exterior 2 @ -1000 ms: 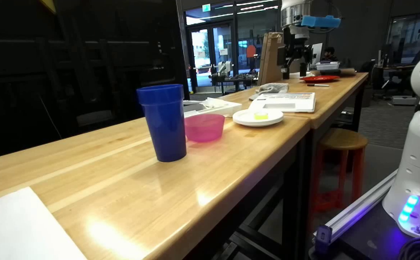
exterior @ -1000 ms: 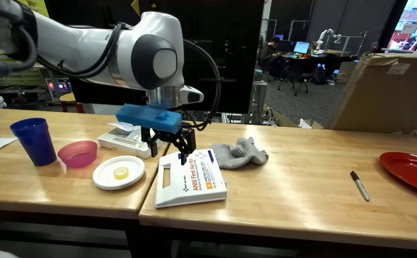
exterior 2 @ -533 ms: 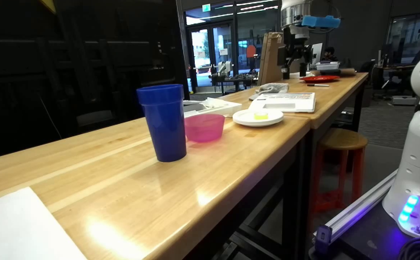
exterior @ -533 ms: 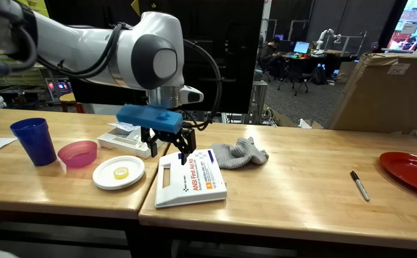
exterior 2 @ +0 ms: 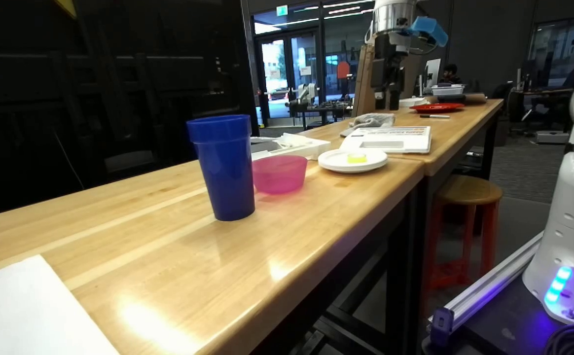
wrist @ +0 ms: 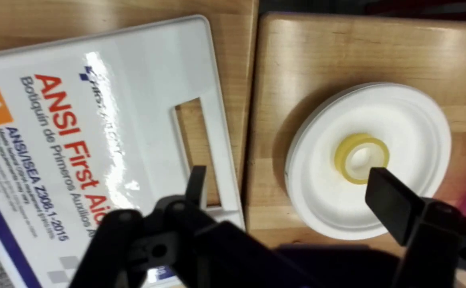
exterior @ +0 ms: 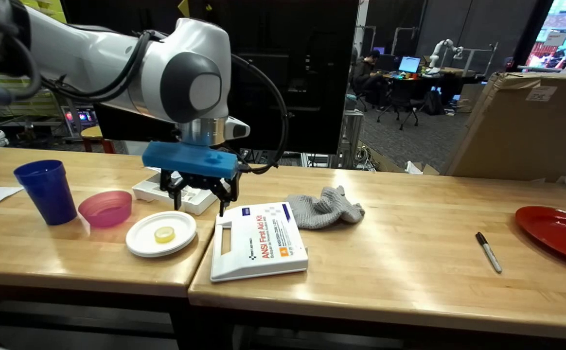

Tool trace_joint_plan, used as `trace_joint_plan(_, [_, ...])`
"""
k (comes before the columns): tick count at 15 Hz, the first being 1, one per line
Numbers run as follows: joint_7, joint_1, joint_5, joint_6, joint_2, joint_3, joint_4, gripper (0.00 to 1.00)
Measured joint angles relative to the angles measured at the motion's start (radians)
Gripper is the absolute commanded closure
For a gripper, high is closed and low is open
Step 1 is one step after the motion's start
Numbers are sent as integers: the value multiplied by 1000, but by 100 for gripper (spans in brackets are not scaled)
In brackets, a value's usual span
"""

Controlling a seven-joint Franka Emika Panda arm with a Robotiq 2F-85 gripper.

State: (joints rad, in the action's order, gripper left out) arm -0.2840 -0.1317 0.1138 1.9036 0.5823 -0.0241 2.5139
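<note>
My gripper (exterior: 200, 210) is open and empty, held above the table; it also shows in an exterior view (exterior 2: 387, 104) and in the wrist view (wrist: 287, 178). In the wrist view, one finger (wrist: 196, 186) overlaps the handle slot of a white first aid kit (wrist: 149, 100). The other finger (wrist: 395, 204) overlaps a white round plate (wrist: 421, 116). A yellow tape roll (wrist: 342, 156) lies on the plate, its edge partly behind that fingertip. In an exterior view the kit (exterior: 263, 243) lies flat to the right of the plate (exterior: 185, 228). The gripper appears to touch neither.
A pink bowl (exterior: 105, 209) and a blue cup (exterior: 47, 194) stand left of the plate. A white tray (exterior: 154, 192) is behind the gripper. A grey cloth (exterior: 319, 211) lies behind the kit. A marker (exterior: 488, 252) and a red plate (exterior: 560, 233) lie far right.
In the last half second my gripper has moved left toward the plate in an exterior view and turned somewhat. It stays open. The things on the table have not moved.
</note>
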Motion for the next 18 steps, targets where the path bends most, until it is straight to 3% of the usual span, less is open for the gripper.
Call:
trace_joint_plan(8, [-152, -145, 96, -11, 1, 32, 16, 0])
trace_joint_plan(18, [-201, -219, 124, -32, -3, 80, 16, 0])
